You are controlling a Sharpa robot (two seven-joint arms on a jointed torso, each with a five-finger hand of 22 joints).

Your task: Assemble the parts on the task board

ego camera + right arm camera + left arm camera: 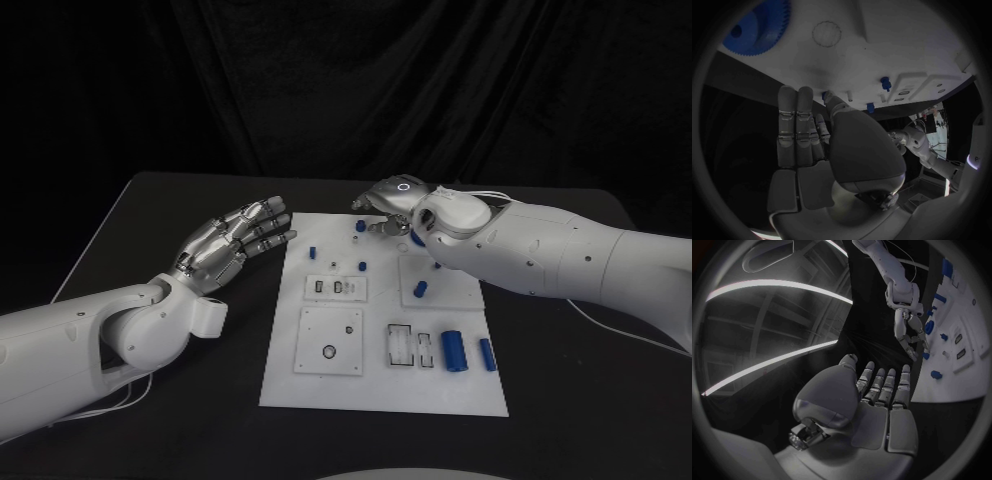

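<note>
The white task board [382,375] lies in the middle of the black table. Small blue parts stand or lie on it: pegs [313,250] near its far left, a cylinder [420,289] mid-board, two longer cylinders [457,350] at the right. My right hand [392,205] is low at the board's far edge, fingers pointing down. In the right wrist view its thumb tip [832,100] sits against a small blue peg [825,95]; whether it pinches the peg is unclear. A blue gear [757,27] lies close by. My left hand [238,240] is open, fingers spread, beside the board's far left corner.
Recessed slots and square plates [330,340] take up the board's near half. Black cloth hangs behind the table. My right forearm [548,255] lies across the board's far right corner and hides part of it. A cable [620,335] trails on the table at the right.
</note>
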